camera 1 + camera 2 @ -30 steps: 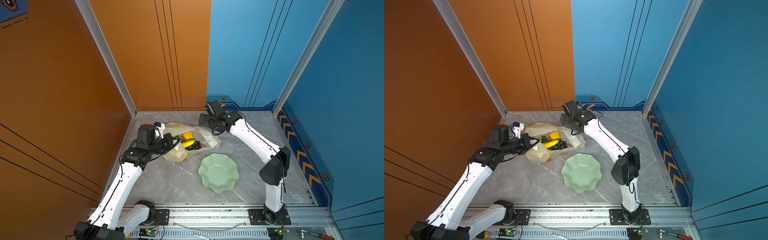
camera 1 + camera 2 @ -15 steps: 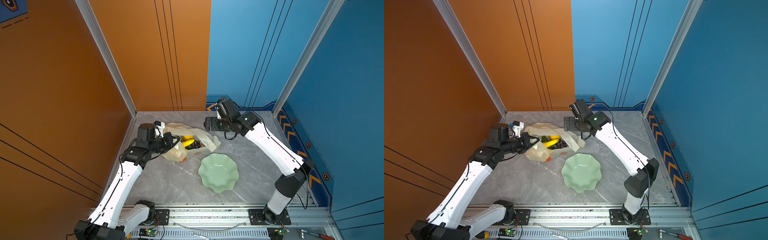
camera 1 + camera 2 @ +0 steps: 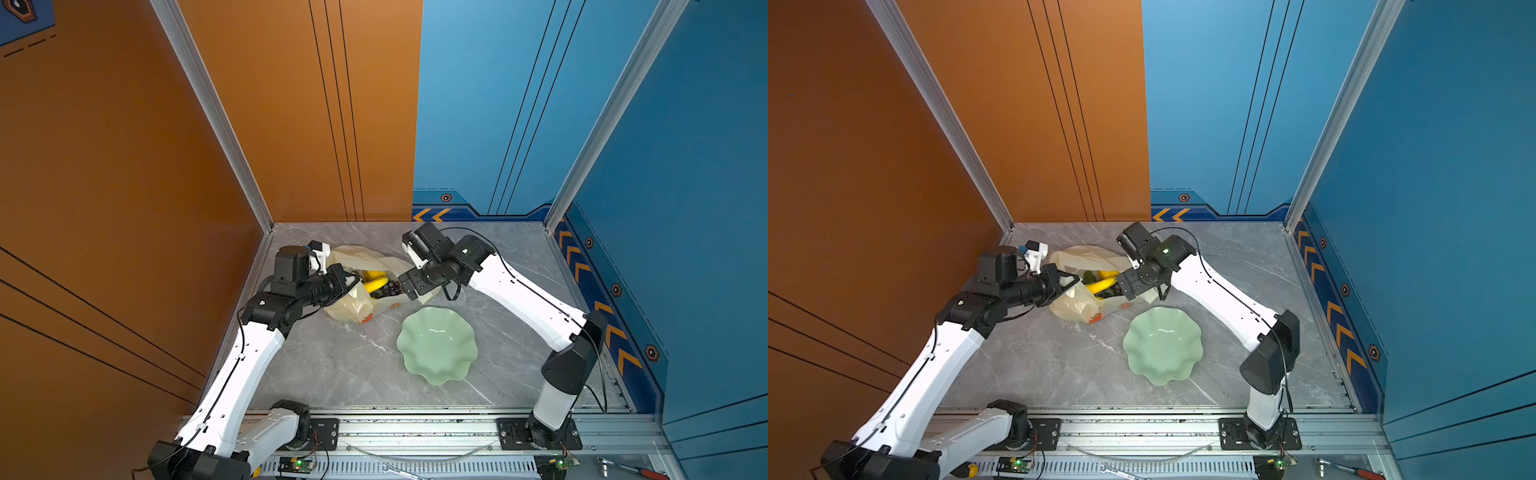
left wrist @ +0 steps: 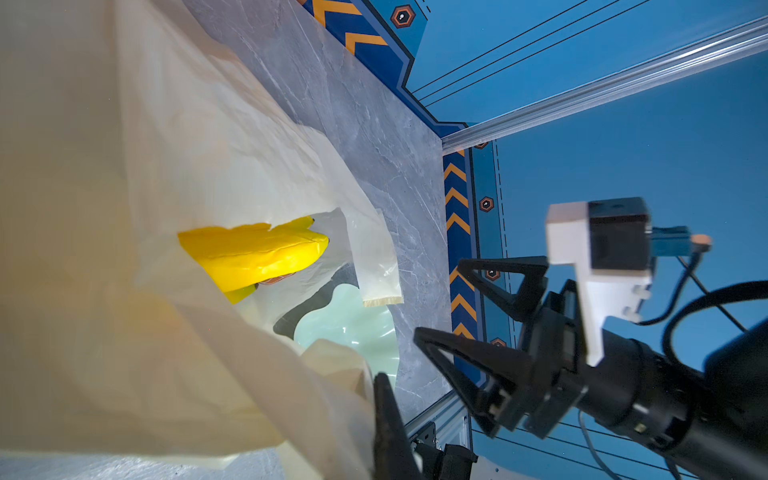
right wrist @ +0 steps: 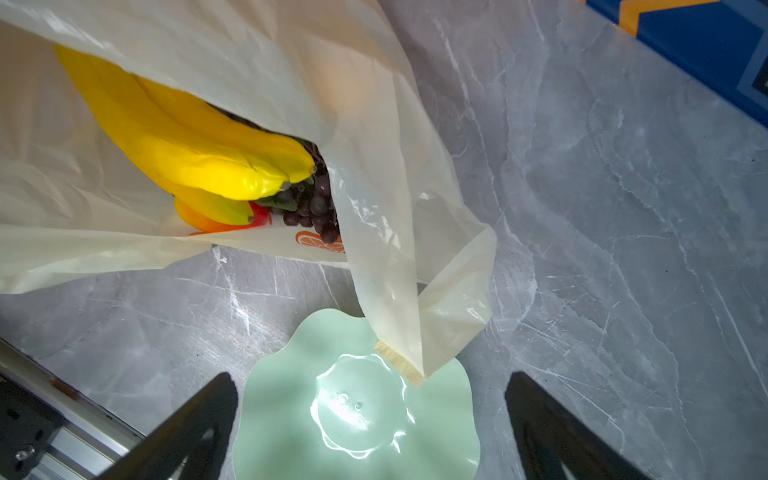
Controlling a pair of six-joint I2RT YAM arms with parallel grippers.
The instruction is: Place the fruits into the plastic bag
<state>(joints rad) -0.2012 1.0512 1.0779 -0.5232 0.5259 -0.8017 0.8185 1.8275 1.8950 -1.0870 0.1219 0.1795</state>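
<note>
The plastic bag (image 3: 353, 305) (image 3: 1075, 307) lies at the back left of the table with its mouth towards the right. The fruits rest inside it: yellow bananas (image 3: 376, 284) (image 5: 199, 141), dark grapes (image 5: 316, 208) and a red-orange mango (image 5: 208, 222). My left gripper (image 3: 353, 279) (image 4: 380, 380) is shut on the bag's near edge and holds it raised. Just right of the mouth, my right gripper (image 3: 405, 286) (image 5: 370, 378) stands open and holds nothing. A loop handle (image 5: 415, 324) hangs in front of it.
A pale green wavy-edged dish (image 3: 436, 349) (image 3: 1163, 351) sits in front of the bag near the table's middle. The orange wall stands close behind my left arm. Tools lie on the front rail at the right (image 3: 636, 471).
My right gripper has come forward and down from the back of the table to the bag's mouth, staying open. The left arm and the bag have hardly moved.
</note>
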